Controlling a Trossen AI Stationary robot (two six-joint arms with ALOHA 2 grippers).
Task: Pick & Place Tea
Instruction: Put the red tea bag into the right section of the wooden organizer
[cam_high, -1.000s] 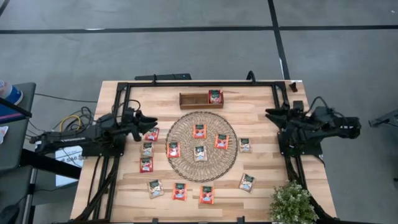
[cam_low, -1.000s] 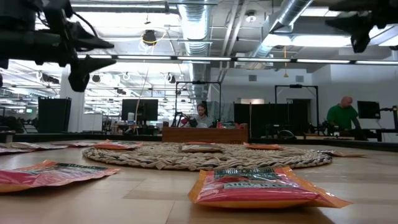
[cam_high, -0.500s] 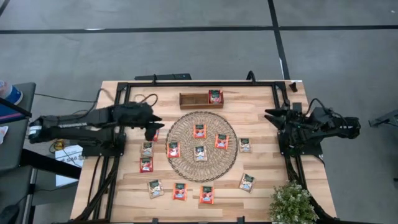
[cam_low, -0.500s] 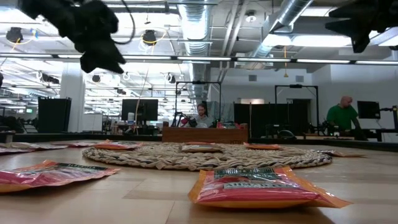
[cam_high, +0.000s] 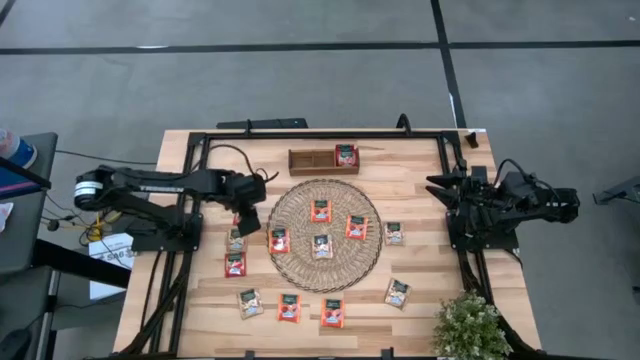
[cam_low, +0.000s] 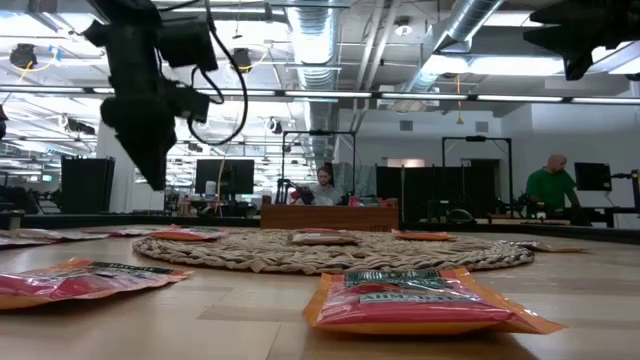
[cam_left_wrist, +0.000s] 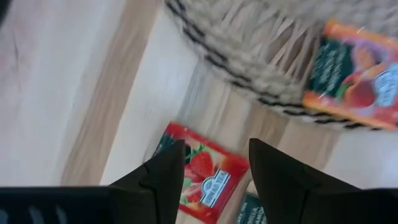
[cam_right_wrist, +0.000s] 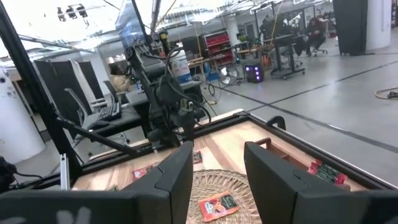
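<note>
Small square tea sachets lie flat on the table. Several rest on the round woven mat (cam_high: 340, 268), several on the wood around it, and one red sachet (cam_high: 346, 155) sits in the wooden tray (cam_high: 310, 160). My left gripper (cam_high: 249, 210) hangs open, pointing down, above a red sachet (cam_left_wrist: 202, 177) that lies by the mat's left edge. In the left wrist view its fingers (cam_left_wrist: 216, 146) stand above that sachet and clear of it. My right gripper (cam_high: 433, 184) waits open and level above the table's right side, with nothing between its fingers (cam_right_wrist: 217, 155).
A potted plant (cam_high: 470, 328) stands at the near right corner. Black frame rails (cam_high: 320, 134) run along the far, left and right edges. A grey-green sachet (cam_high: 236, 239) lies just nearer than the left gripper. People sit and stand in the room beyond (cam_low: 548, 185).
My left gripper has come down lower and tipped from level to pointing down. It now hangs over the red sachet by the mat's left edge. No sachet has moved.
</note>
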